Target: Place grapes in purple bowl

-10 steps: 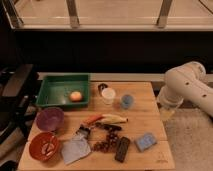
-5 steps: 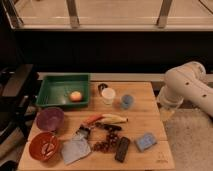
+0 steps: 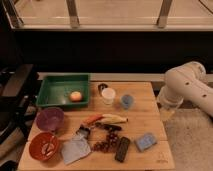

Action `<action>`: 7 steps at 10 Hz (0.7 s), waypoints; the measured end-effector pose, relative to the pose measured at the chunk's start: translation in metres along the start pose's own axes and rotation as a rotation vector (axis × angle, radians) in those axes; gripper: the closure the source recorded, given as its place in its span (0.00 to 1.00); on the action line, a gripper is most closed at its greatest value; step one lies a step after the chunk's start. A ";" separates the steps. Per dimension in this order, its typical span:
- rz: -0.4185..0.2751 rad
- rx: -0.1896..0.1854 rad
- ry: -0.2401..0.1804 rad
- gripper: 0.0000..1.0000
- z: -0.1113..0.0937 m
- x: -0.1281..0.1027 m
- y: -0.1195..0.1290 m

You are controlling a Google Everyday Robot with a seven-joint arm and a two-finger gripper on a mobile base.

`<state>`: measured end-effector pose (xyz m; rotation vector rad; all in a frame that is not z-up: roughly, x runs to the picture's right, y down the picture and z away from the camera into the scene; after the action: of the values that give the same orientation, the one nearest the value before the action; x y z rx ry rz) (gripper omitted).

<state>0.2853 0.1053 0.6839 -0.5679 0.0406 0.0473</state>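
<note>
The grapes, a small dark reddish-purple bunch, lie on the wooden table near its front middle, beside the black remote. The purple bowl stands at the table's left side, below the green bin; it looks empty. My white arm reaches in from the right. My gripper hangs at the table's right edge, far to the right of the grapes and of the bowl.
An orange-red bowl sits at the front left. An orange fruit lies in the green bin. A carrot, a banana, a white cup, a blue cup, a blue sponge and a grey cloth crowd the table.
</note>
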 end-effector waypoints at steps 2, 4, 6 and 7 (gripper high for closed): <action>-0.039 0.000 -0.010 0.35 -0.001 -0.003 0.000; -0.151 -0.009 -0.041 0.35 -0.002 -0.025 0.009; -0.324 -0.025 -0.122 0.35 -0.003 -0.069 0.024; -0.390 -0.037 -0.159 0.35 -0.002 -0.085 0.031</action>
<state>0.1987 0.1278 0.6700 -0.5995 -0.2257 -0.2870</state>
